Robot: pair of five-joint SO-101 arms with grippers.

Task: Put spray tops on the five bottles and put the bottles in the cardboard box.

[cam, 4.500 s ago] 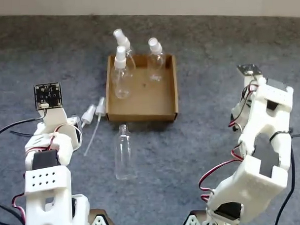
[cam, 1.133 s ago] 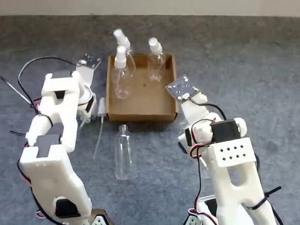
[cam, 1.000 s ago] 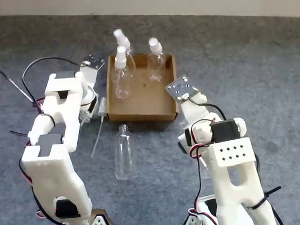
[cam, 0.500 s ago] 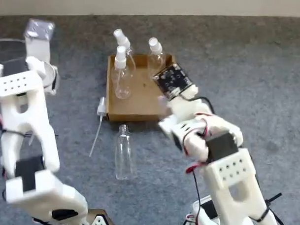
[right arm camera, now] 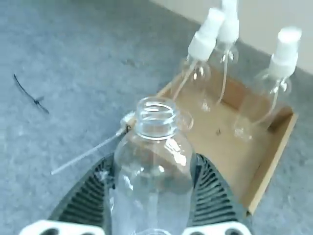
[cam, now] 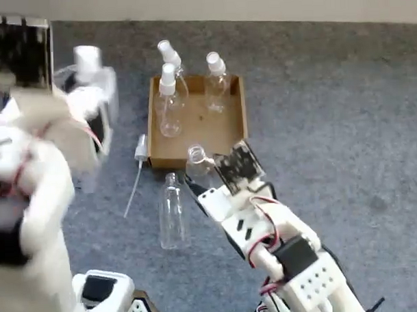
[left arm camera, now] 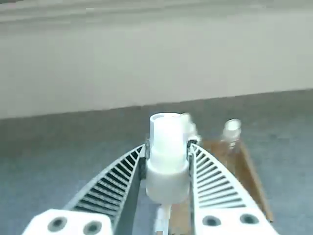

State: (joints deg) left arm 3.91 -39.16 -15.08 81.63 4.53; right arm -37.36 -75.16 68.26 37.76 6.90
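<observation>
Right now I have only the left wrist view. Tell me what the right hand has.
Observer: The right hand is shut on an open-necked bottle, upright, with no spray top on it.
Operator: Report the cardboard box.
Observer: Three capped bottles stand or lean inside the cardboard box, near its far wall.
Operator: Name the next bottle to cap.
Observer: One uncapped bottle lies on the carpet in front of the box.
</observation>
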